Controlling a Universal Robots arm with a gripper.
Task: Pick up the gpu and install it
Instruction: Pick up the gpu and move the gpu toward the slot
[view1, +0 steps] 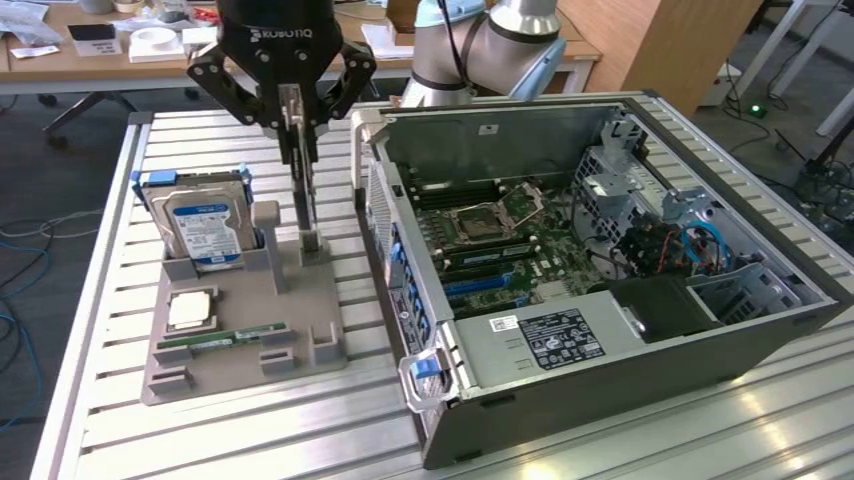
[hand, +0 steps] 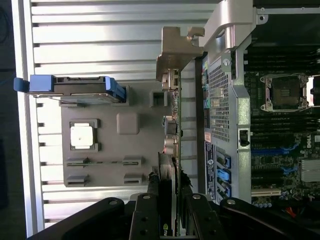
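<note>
**Q:** What was the gripper doing?

**A:** The black gripper (view1: 296, 135) hung over a grey tray (view1: 254, 365) on a slatted metal table (view1: 240, 440). Its two fingers (hand: 145, 217) were clamped on the graphics card (view1: 307, 200), one on each face. The card stood on edge, thin and dark, and ran straight down from the fingertips.

**Q:** Where was the card's lower end?

**A:** It was directly beneath the gripper, at a small upright holder on the tray. From these angles it was hard to tell whether the bottom edge rested in that holder or hung just above it.

**Q:** What lay to either side of the gripper?

**A:** Toward the exterior view's left, a hard drive (view1: 203, 232) with a blue and white label stood upright in blue rails. It was on the same tray, near the card but not touching it. Lower down on that side, a square processor chip (view1: 191, 310) lay flat in its recess. A slim green memory stick (view1: 220, 340) lay just beyond the chip, farther from the gripper.

Toward the exterior view's right, an open computer case (view1: 534, 370) lay on its side, with its rear panel just beside the held card. The motherboard (view1: 487, 235) inside faced up, beyond that panel.
</note>
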